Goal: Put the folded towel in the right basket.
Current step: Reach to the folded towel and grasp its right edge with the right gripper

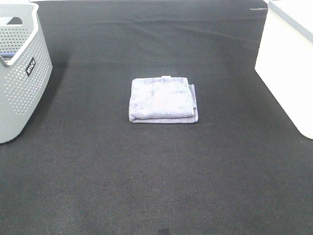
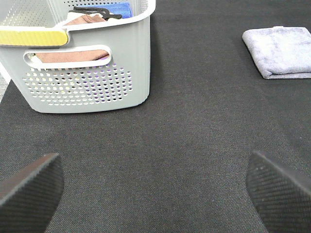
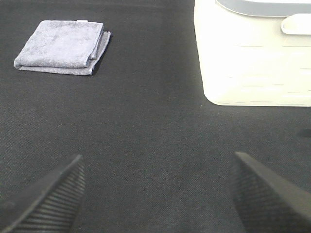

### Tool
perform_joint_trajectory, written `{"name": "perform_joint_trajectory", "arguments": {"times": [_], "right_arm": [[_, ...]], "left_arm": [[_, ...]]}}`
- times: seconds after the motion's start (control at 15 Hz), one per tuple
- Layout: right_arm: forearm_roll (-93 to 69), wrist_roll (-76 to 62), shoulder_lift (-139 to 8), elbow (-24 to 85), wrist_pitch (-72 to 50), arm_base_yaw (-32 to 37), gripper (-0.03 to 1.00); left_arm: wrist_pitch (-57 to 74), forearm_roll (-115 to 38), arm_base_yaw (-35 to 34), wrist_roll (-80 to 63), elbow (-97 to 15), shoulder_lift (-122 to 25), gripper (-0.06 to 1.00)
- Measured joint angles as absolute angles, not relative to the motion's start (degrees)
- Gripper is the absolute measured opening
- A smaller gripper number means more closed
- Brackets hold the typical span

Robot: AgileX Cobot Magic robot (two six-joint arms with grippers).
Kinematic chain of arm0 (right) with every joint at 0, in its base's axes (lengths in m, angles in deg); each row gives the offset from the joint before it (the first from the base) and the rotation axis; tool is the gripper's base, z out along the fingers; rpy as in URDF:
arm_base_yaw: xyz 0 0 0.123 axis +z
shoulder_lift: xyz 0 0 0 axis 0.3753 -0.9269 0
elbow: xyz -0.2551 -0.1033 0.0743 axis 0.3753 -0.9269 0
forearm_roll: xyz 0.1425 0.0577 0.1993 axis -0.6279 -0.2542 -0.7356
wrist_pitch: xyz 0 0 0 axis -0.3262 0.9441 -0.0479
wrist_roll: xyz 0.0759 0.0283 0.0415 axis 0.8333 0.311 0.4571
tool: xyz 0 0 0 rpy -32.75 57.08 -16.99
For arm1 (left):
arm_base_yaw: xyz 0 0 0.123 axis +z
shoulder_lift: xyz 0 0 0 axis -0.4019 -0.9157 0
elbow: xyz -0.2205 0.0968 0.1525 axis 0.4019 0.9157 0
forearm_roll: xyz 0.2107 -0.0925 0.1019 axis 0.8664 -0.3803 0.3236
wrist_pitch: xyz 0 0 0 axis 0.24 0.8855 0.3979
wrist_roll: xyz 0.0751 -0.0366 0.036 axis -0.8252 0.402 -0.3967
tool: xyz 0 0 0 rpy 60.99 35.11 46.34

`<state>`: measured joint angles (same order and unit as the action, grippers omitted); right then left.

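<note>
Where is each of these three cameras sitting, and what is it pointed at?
Exterior high: above, looking down on the folded towel between the grey basket and white basket; no arms show.
Left wrist: on the left arm, facing the grey basket; its open jaws show.
Right wrist: on the right arm, facing the white basket; open jaws show.
All three share the folded towel.

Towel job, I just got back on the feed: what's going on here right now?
Nothing is being handled yet. The folded towel lies flat on the black mat, midway between the grey basket on the left and the white basket on the right. The left gripper and the right gripper are both open and empty, and neither is near the towel. The grey basket already holds a few items.
</note>
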<state>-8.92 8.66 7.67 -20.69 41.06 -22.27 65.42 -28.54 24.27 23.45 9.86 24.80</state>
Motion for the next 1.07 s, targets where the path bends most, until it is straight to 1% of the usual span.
{"name": "perform_joint_trajectory", "arguments": {"times": [1.07], "right_arm": [[-8.9, 8.7, 7.7, -20.7, 41.1, -22.3, 0.77]], "left_arm": [[65.4, -28.5, 24.3, 23.5, 9.9, 24.8, 0.97]]}}
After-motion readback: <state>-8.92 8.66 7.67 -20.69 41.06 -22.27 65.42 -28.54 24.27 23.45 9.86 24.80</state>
